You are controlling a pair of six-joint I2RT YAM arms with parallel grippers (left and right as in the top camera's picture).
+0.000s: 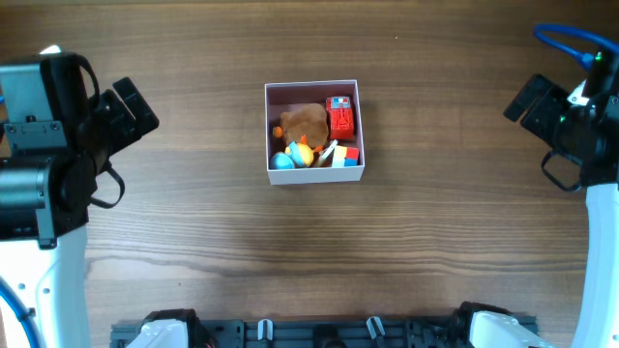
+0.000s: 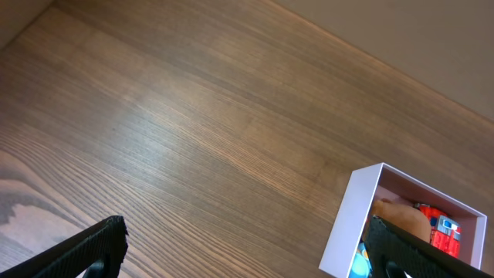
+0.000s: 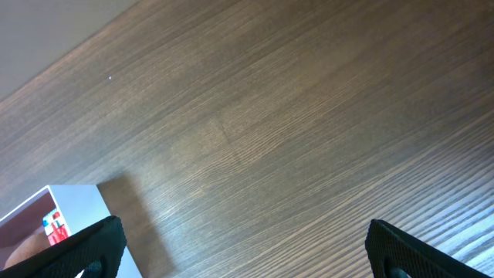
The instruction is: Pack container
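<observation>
The container [image 1: 313,89], a square white box with a pale pink inside, sits at the table's middle back. It holds several small toys: a brown soft one [image 1: 305,123], a red block [image 1: 340,120] and a blue round one [image 1: 281,161]. It also shows in the left wrist view [image 2: 356,220] and at the lower left of the right wrist view [image 3: 81,205]. My left gripper [image 1: 131,106] is open and empty, far left of the container. My right gripper [image 1: 532,101] is open and empty, far right of it.
The wooden table [image 1: 309,251] runs under everything. A dark rail with clamps [image 1: 319,333] lies along the front edge. A blue cable [image 1: 566,39] loops above the right arm.
</observation>
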